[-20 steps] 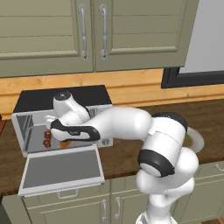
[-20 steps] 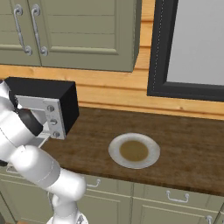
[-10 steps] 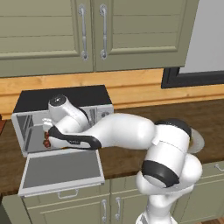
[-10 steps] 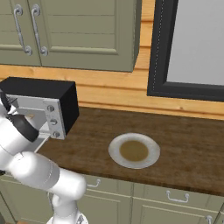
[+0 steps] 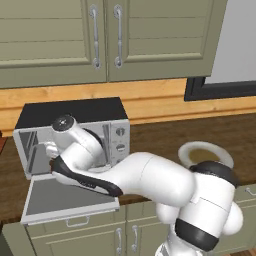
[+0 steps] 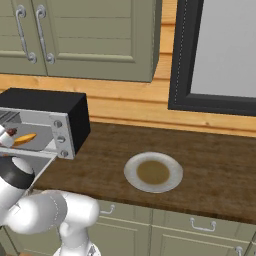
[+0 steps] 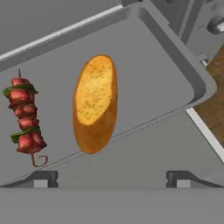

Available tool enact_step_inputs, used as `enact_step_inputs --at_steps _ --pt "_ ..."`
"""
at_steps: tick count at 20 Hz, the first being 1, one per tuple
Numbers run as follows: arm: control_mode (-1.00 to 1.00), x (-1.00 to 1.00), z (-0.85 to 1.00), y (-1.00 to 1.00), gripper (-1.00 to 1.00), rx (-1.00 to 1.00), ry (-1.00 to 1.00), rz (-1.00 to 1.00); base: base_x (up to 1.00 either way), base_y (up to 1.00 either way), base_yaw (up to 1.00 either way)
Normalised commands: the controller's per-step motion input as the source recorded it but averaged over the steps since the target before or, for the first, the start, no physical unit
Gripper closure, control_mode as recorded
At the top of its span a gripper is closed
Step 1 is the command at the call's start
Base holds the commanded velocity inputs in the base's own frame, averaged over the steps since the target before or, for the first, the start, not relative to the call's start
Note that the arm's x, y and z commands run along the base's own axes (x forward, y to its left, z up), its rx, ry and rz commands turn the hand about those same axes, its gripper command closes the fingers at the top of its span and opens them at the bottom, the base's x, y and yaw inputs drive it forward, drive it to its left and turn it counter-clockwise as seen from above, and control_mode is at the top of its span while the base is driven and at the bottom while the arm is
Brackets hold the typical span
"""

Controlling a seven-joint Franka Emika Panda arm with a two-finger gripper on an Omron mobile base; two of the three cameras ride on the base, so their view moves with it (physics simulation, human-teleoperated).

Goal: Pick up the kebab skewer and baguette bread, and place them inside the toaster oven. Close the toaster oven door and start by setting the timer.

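Nearest you, the door (image 5: 65, 197) lies folded flat toward the cabinets, hinged at its far edge. Just past it, your gripper (image 7: 111, 178) hangs at the oven (image 5: 75, 132) mouth, jaws spread wide and holding nothing. Farther in, the bread (image 7: 95, 101) and skewer (image 7: 24, 114) lie side by side on the oven floor, bread right of skewer, apart. An empty plate (image 6: 153, 172) sits well right on the counter (image 6: 210, 165). Mind your pull-out: fingertips dragging low could nudge the loaf toward the sill, where it would likely block the door from shutting.
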Motion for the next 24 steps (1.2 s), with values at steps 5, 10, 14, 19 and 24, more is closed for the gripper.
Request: enact_step_inputs --at_steps 5,10,14,19,24 --pt "-1.00 -0.14 -0.28 0.01 -1.00 0.00 0.14 -0.04 0.00 0.00 0.00" --pt "-1.00 0.00 -0.43 0.06 -1.00 0.00 0.18 -0.02 0.00 0.00 0.00" --pt "-1.00 0.07 -0.45 0.21 -1.00 -0.02 0.18 0.00 0.00 0.00 0.00" --pt "-1.00 0.24 -0.05 0.03 -1.00 -0.10 0.00 0.00 0.00 0.00 0.00" --pt "-1.00 0.13 -0.25 0.03 -1.00 -0.08 0.02 -0.01 0.00 0.00 0.00"
